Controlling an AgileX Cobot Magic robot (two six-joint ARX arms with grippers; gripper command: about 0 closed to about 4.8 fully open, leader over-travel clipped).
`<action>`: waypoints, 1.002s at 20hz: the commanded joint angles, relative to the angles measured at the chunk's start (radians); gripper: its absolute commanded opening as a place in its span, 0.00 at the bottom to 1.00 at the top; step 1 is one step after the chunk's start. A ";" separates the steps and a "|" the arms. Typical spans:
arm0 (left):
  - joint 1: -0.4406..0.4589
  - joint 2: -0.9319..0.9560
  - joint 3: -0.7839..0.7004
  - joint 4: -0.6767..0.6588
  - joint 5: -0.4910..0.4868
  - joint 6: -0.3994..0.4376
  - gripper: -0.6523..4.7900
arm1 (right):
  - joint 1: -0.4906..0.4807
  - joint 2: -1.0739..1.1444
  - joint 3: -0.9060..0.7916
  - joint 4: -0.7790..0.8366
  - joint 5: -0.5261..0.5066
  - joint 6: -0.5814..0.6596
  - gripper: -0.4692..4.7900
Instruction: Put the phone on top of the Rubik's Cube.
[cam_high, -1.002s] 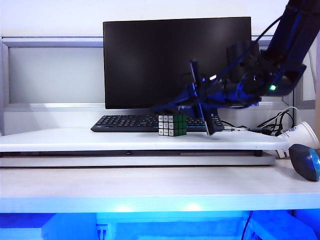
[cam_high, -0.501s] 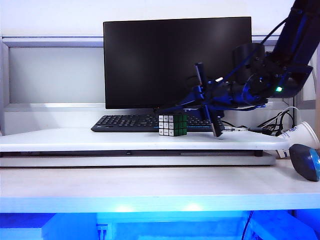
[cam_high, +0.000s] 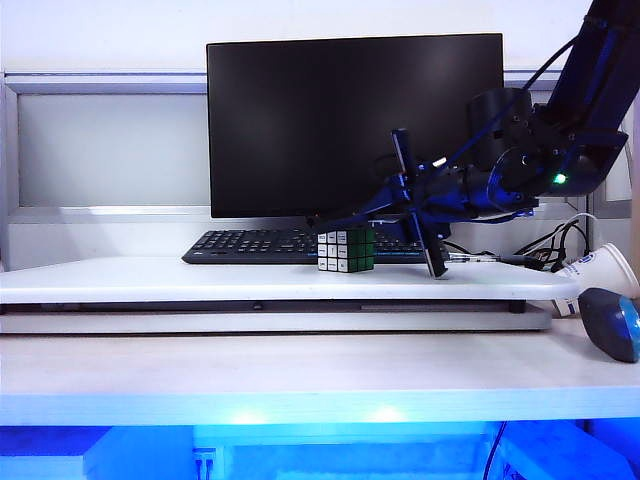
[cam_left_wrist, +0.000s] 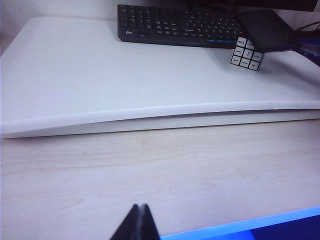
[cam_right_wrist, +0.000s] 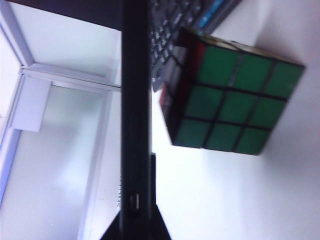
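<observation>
Your right gripper (cam_high: 405, 195) is clamping the phone (cam_high: 418, 205) roughly flat, just over the Rubik's Cube (cam_high: 346, 249); your left gripper (cam_left_wrist: 136, 224) is sitting closed.

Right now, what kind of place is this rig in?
Likely an office desk: a monitor, a keyboard and a mouse. The right claw holds the phone over the Rubik's Cube; the left claw hangs near the desk's front edge.
</observation>
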 joint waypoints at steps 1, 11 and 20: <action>0.001 0.001 0.000 -0.007 0.001 0.002 0.11 | -0.001 -0.016 0.007 0.043 -0.005 -0.010 0.08; 0.001 0.001 0.000 -0.007 0.001 0.002 0.11 | -0.001 -0.016 0.007 0.032 -0.007 0.042 0.38; 0.001 0.001 0.000 -0.007 0.001 0.002 0.11 | -0.001 -0.016 0.007 -0.002 -0.036 0.042 0.59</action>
